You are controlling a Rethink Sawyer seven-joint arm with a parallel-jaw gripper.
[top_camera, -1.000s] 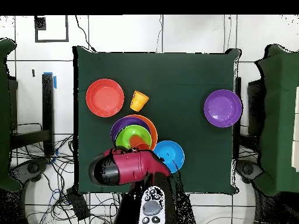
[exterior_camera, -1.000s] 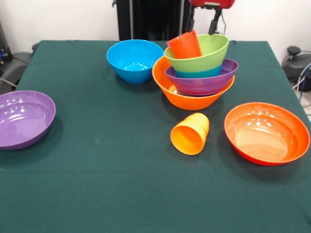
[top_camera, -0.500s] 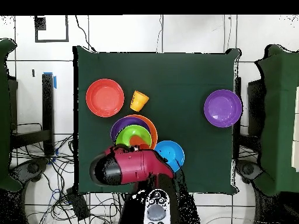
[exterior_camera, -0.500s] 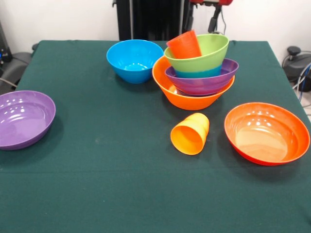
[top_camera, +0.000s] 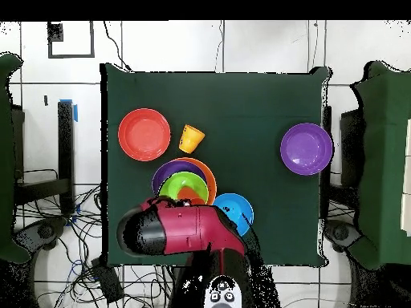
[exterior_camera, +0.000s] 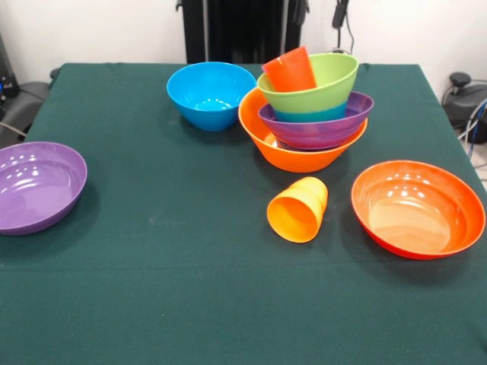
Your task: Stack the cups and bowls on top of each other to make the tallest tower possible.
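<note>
On the dark green table cloth, the red-orange plastic cup leans in the tower's lime green plastic bowl and may tip out. The gripper is open.

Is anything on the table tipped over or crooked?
Yes. The yellow-orange cup lies on its side on the green cloth, mouth facing the camera. In the tower, the red-orange cup leans tilted in the green bowl, not upright.
</note>
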